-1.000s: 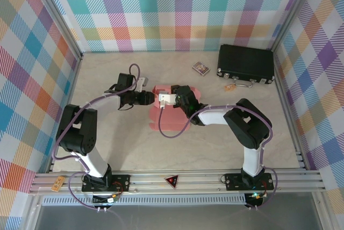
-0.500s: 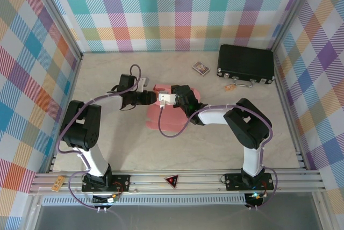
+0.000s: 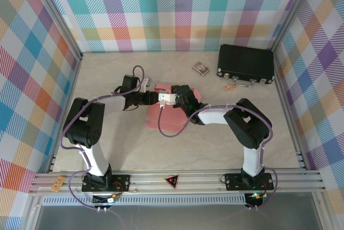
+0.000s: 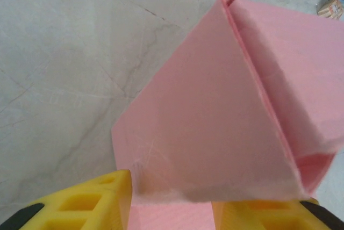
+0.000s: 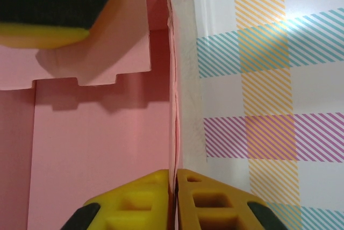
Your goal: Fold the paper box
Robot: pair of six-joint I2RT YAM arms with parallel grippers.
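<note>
The salmon-pink paper box [image 3: 161, 118] lies partly folded at the middle of the table, between both arms. My right gripper [image 3: 167, 100] is shut on one upright wall of the box [image 5: 102, 133], whose thin edge runs between the yellow fingertips of that gripper [image 5: 176, 172]. My left gripper [image 3: 153, 99] comes in from the left with its jaws partly open. A raised pink panel [image 4: 215, 106] rests across its fingertips [image 4: 107, 187], and more pink card fills the gap between them. One left finger [image 5: 43, 34] presses on a tabbed flap in the right wrist view.
A black hard case [image 3: 245, 63] stands at the back right, with a small tan tag [image 3: 230, 87] in front of it. A tiny patterned card pack [image 3: 201, 68] lies left of the case. Plaid walls enclose the table on three sides.
My left gripper has moved right, up against the box, and pushed its left flap up and inward. The right gripper has kept its hold and barely moved.
</note>
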